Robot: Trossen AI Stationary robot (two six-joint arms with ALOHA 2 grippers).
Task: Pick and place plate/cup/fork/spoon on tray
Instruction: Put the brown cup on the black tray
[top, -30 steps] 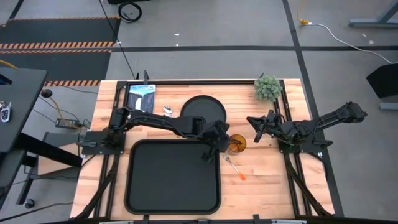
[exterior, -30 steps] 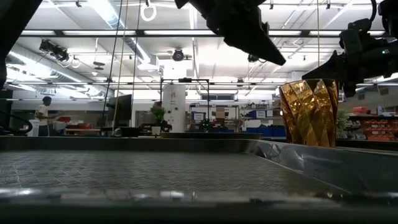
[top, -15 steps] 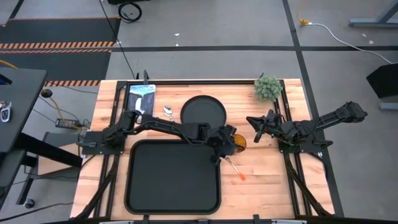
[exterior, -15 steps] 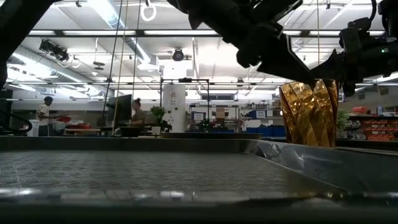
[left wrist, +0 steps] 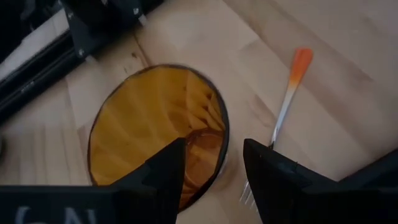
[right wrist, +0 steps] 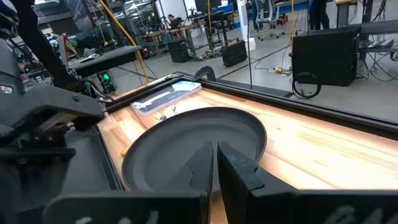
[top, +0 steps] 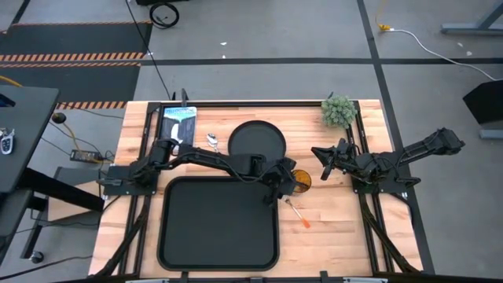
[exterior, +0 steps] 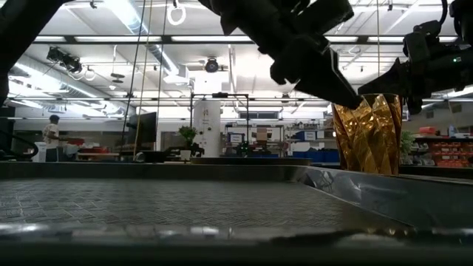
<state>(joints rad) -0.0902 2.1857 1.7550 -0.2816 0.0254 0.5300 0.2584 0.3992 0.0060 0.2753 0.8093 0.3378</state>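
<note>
The amber cup stands upright on the wood just right of the black tray. My left gripper is open at the cup's rim. One finger is over the inside and the other is outside the wall on the fork side. The fork lies flat near the cup. The black plate and the spoon lie at the far side. My right gripper is shut and empty, right of the cup.
A blue-white picture panel stands at the far left and a small green plant at the far right corner. Dark metal rails run along the table's left and right sides. Bare wood lies right of the fork.
My left gripper has gone from over the tray's right edge toward the table's right edge and down to the cup's rim, where its fingers now straddle the cup's wall. The cup has stayed where it was.
</note>
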